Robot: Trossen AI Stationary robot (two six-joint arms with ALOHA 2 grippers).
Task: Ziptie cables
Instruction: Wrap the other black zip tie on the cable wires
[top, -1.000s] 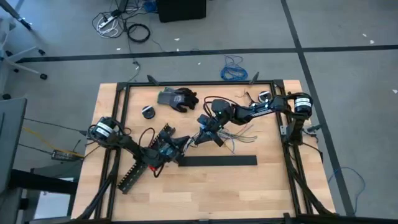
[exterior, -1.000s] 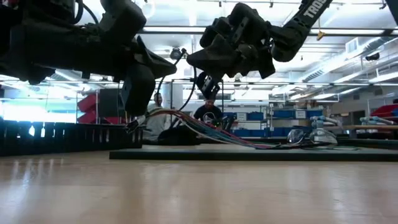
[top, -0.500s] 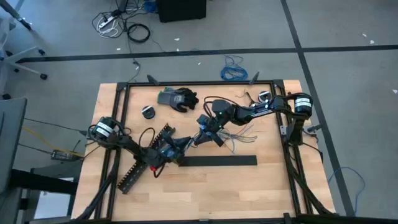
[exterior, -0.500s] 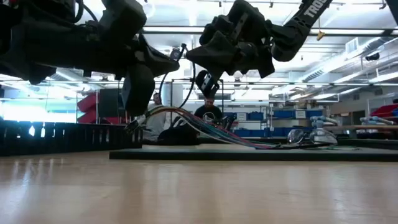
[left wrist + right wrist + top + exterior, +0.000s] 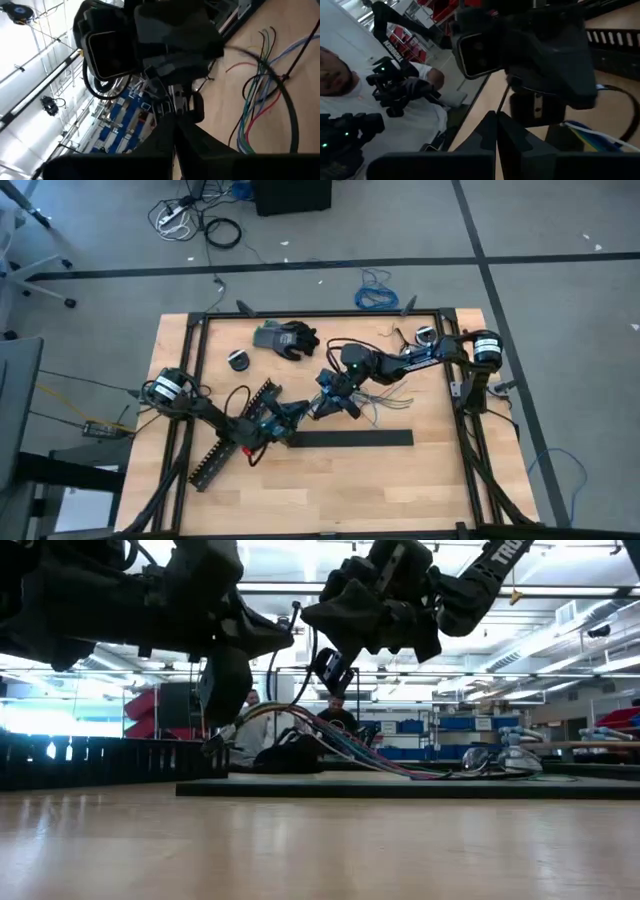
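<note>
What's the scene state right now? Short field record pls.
left pincer: mid-table, raised off the wood, facing the right pincer
right pincer: mid-table, raised, close to the left one
cables: one end lifted between the two pincers, the rest trailing down to the table
cable ends: fanned out on the wood beside the right arm
bar: flat on the table, in front of both pincers
duct: on the table by the left arm
glove: at the far edge
ziptie: cannot make out
</note>
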